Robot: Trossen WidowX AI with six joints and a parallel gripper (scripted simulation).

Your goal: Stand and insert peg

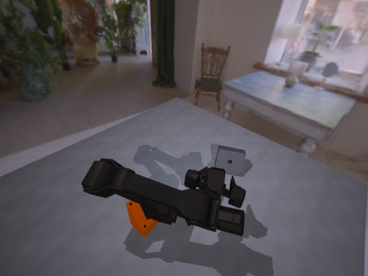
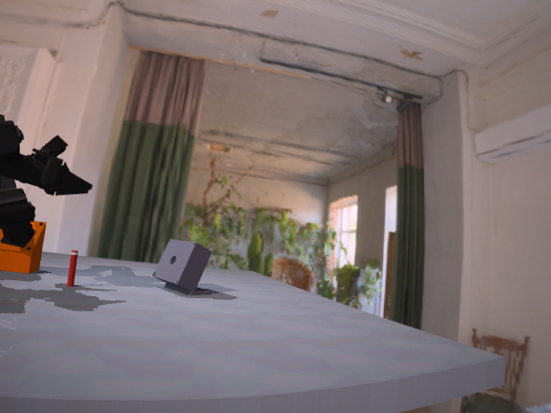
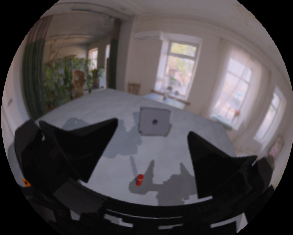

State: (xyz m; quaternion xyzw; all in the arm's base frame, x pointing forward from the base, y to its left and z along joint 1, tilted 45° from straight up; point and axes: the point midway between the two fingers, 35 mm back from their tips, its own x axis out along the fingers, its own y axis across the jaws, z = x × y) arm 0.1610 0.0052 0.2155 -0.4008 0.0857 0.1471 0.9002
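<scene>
Peg: red with a white band near the top (image 2: 72,268) (image 3: 140,179), upright on the worktop (image 1: 174,115) (image 2: 280,346) (image 3: 107,107), between the orange base and the panel in the exterior view
Hand: open (image 1: 215,184) (image 2: 91,187) (image 3: 152,133), fingers wide apart with nothing between them, raised above the peg's top and apart from it
Panel: grey block with a sloped face (image 1: 235,165) (image 2: 179,266) (image 3: 153,126), well apart from the peg
Hole: one round dark opening (image 1: 229,161) (image 2: 173,260) (image 3: 154,121) in the panel's face, no peg in it
Base: orange (image 1: 132,210) (image 2: 35,257) (image 3: 26,183), under the black arm (image 1: 153,188) (image 2: 14,201)
</scene>
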